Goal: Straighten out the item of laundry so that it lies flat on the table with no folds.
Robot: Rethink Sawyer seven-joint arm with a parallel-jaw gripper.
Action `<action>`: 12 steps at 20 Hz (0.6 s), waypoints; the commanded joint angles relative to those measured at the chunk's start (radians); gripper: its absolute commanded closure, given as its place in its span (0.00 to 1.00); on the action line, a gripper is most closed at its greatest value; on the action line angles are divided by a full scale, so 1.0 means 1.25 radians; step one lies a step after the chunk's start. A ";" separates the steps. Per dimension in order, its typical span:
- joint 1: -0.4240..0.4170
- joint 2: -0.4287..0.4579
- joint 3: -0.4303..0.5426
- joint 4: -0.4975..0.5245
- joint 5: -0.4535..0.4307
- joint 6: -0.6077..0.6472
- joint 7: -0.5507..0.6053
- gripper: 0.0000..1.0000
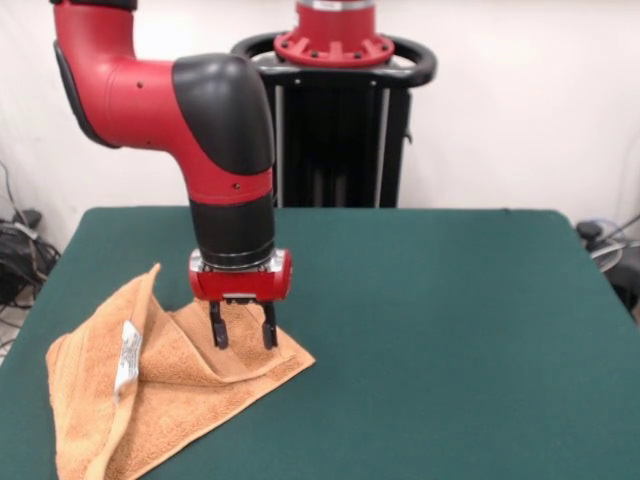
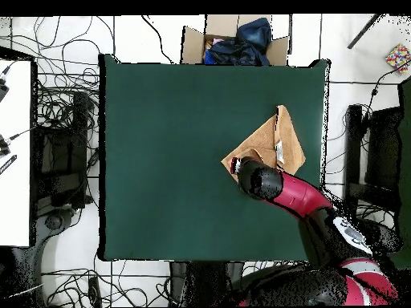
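The orange-tan terry towel (image 1: 160, 400) lay folded at the green table's (image 1: 430, 330) seven o'clock. The gripper (image 1: 242, 338) stood open above its corner; soft, limp cloth, best pinched at a hemmed corner.

The towel (image 1: 190, 390) is rough, looped orange-tan terry cloth, matt, with a smooth white label (image 1: 127, 362). The desk (image 1: 440, 330) top is matt, felt-like dark green. The arm's (image 1: 215, 130) shells look glossy plastic.
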 commanded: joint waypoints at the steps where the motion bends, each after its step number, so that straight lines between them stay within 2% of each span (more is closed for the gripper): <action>1: 0.015 0.024 0.075 -0.018 0.012 0.003 0.108 0.00; 12: 0.015 0.039 0.087 0.001 0.020 -0.017 0.127 0.00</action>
